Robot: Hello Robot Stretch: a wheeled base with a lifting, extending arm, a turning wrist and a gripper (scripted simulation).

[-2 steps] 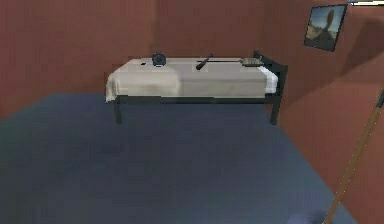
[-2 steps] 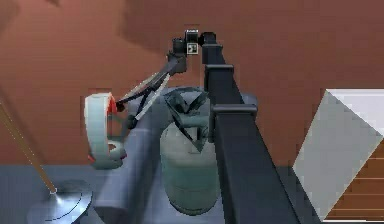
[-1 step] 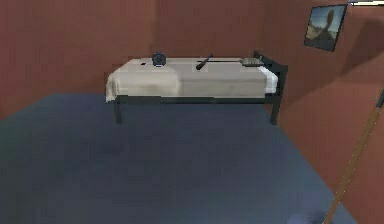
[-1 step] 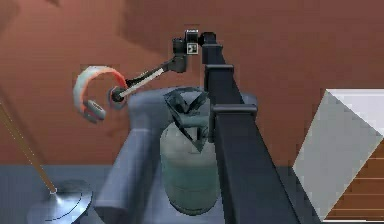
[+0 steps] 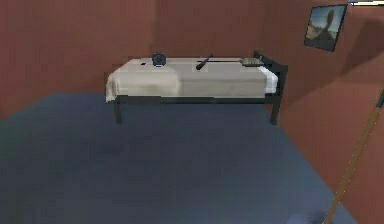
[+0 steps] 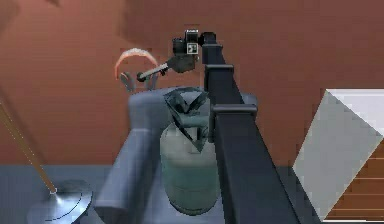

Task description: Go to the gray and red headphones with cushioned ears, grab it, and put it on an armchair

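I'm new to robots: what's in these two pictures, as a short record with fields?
Ahead: bed with small dark things on it; picture on the wall
Arm side: arm, gripper, pale red arc at its fingers' end
Lower in that view: grey-blue chair, grey cylinder, white box
Held: headphones

Arm (image 6: pixel 235 140) extended toward a red-brown wall (image 6: pixel 300 50). Claw (image 6: pixel 152 72) holds the headphones (image 6: pixel 127 63), a red and pale curved band hanging at its far end, clear of every surface. Directly beneath the claw: a grey armchair (image 6: pixel 140 150). Below the claw and beside the arm: a grey-green canister (image 6: pixel 185 165) with a dark crumpled top. Well down to its left: a floor lamp's round base (image 6: pixel 62 205). Far off to its right: a white box (image 6: pixel 345 150).
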